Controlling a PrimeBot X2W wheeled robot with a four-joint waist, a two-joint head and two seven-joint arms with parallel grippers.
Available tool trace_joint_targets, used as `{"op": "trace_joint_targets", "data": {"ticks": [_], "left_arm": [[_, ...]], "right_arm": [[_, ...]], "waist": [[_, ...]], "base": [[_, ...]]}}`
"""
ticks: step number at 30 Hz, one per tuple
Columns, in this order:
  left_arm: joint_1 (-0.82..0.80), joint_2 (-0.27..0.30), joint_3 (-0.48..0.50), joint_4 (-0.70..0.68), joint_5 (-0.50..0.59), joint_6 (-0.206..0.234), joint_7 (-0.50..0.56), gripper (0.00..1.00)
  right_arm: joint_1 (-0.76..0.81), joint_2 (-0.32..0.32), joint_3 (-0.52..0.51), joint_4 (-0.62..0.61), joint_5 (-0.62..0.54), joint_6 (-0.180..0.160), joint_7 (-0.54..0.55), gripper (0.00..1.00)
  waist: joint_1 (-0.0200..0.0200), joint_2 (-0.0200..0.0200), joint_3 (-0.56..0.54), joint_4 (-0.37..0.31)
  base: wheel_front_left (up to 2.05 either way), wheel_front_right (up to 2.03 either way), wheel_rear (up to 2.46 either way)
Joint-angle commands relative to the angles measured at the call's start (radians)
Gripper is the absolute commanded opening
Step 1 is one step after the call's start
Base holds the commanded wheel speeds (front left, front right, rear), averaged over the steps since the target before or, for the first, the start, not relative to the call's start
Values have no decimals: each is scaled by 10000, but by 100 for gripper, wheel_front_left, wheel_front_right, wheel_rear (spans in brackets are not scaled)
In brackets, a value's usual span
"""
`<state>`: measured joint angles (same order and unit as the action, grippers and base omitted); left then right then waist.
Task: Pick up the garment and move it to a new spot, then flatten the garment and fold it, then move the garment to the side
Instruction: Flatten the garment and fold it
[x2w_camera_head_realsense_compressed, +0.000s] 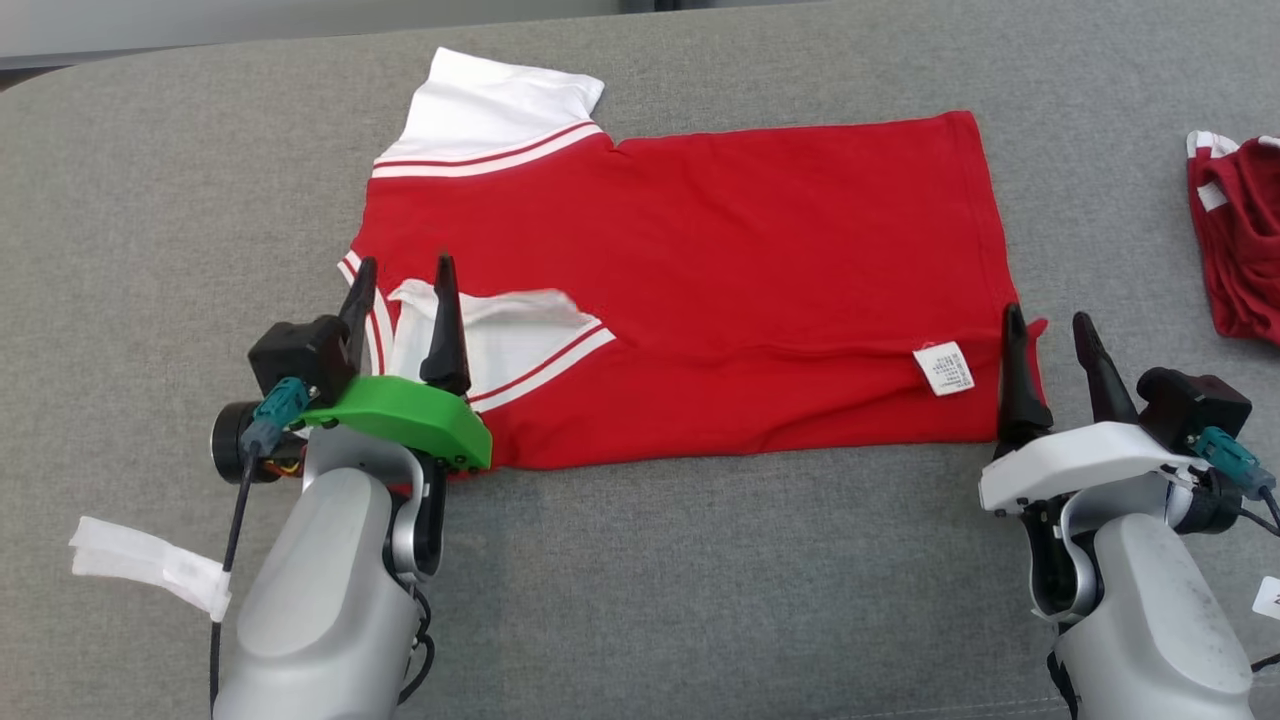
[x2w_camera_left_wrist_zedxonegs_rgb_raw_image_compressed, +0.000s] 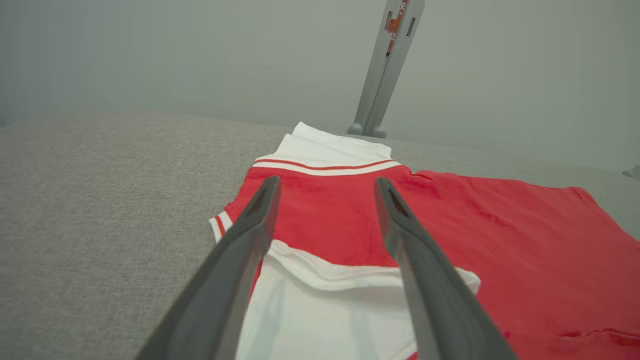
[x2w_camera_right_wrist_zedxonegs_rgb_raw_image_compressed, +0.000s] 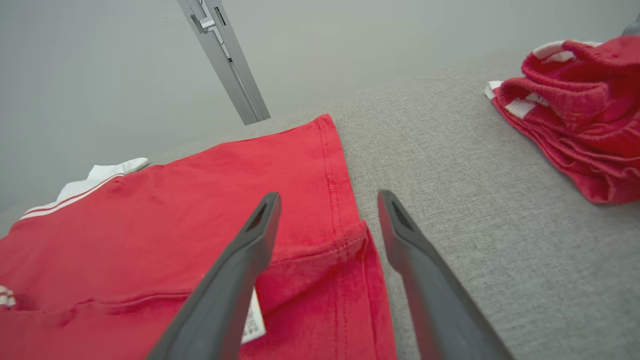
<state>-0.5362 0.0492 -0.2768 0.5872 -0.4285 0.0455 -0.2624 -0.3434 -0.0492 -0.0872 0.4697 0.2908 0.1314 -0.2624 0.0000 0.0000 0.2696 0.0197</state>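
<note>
The garment (x2w_camera_head_realsense_compressed: 720, 260), a red shirt with white sleeves, lies spread flat in the middle of the grey cushioned surface (x2w_camera_head_realsense_compressed: 700, 580), its shoulders to the left and its hem to the right. One white sleeve (x2w_camera_head_realsense_compressed: 500, 105) with a red stripe sticks out at the far left corner. The other sleeve (x2w_camera_head_realsense_compressed: 500, 335) lies folded in on the red body at the near left. The near long edge is turned over onto the body, and a small white care label (x2w_camera_head_realsense_compressed: 943, 367) shows on it close to the hem. The left gripper (x2w_camera_head_realsense_compressed: 405, 265) sits at the near left corner with its dark fingers spread wide over the folded-in sleeve; its wrist view (x2w_camera_left_wrist_zedxonegs_rgb_raw_image_compressed: 327, 182) shows nothing between them. The right gripper (x2w_camera_head_realsense_compressed: 1048, 318) is at the near right corner, also spread wide with nothing in it. In its wrist view (x2w_camera_right_wrist_zedxonegs_rgb_raw_image_compressed: 328, 196) one finger is over the hem and the other over bare cushion just beside it. Whether either fingertip touches the cloth cannot be told. Well apart at the far right lies a second red garment (x2w_camera_head_realsense_compressed: 1240, 240), crumpled in a heap. A strip of white tape (x2w_camera_head_realsense_compressed: 150, 565) hangs on the left arm's cable at the near left, and a grey metal post (x2w_camera_left_wrist_zedxonegs_rgb_raw_image_compressed: 387, 65) rises beyond the far edge.
</note>
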Motion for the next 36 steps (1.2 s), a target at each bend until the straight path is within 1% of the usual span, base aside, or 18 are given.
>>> {"op": "trace_joint_targets", "data": {"ticks": [1,8,11,14,16,19,25,28,34,35,36], "left_arm": [[186,29,94,-204,59,68,-27,100],[1018,29,523,-1252,140,50,-16,100],[1529,42,751,-1576,237,53,-16,100],[2114,156,965,-1746,96,41,-12,100],[2485,255,1057,-1818,-68,58,195,100],[3213,384,1143,-2077,-483,134,1080,100],[3908,255,1072,-2252,-1302,23,2372,100],[3957,170,1020,-2269,-1669,33,2613,100],[3627,119,859,-1993,-1945,122,2784,100],[3571,110,844,-1943,-1980,123,2778,97],[3514,106,852,-1898,-2034,117,2736,75]], "right_arm": [[50,-29,-86,-199,-166,-16,-26,100],[505,-26,-581,-900,-802,-16,-28,100],[764,-26,-762,-1125,-1086,-16,-29,100],[1055,-24,-902,-1382,-1377,-16,66,100],[1275,-24,-950,-1570,-1459,-16,198,100],[1650,-26,-903,-1937,-1466,-16,552,100],[1949,-26,-894,-2266,-1370,-16,935,100],[1935,-26,-834,-2362,-1353,-16,1082,100],[1898,-26,-751,-2342,-1429,-16,1460,100],[1913,-27,-748,-2318,-1438,-16,1548,100],[1922,-26,-755,-2300,-1454,-16,1614,100]], "waist": [[0,0,-32,38],[0,0,-301,211],[0,0,-509,298],[0,0,-743,394],[0,0,-891,460],[0,0,-1048,546],[0,0,-1020,549],[0,0,-923,472],[0,0,-711,228],[0,0,-677,185],[0,0,-654,159]], "base": [[0,0,0],[0,0,0],[0,0,0],[0,0,0],[0,0,0],[0,0,0],[0,0,0],[0,0,0],[0,0,0],[0,0,0],[0,0,0]]}}
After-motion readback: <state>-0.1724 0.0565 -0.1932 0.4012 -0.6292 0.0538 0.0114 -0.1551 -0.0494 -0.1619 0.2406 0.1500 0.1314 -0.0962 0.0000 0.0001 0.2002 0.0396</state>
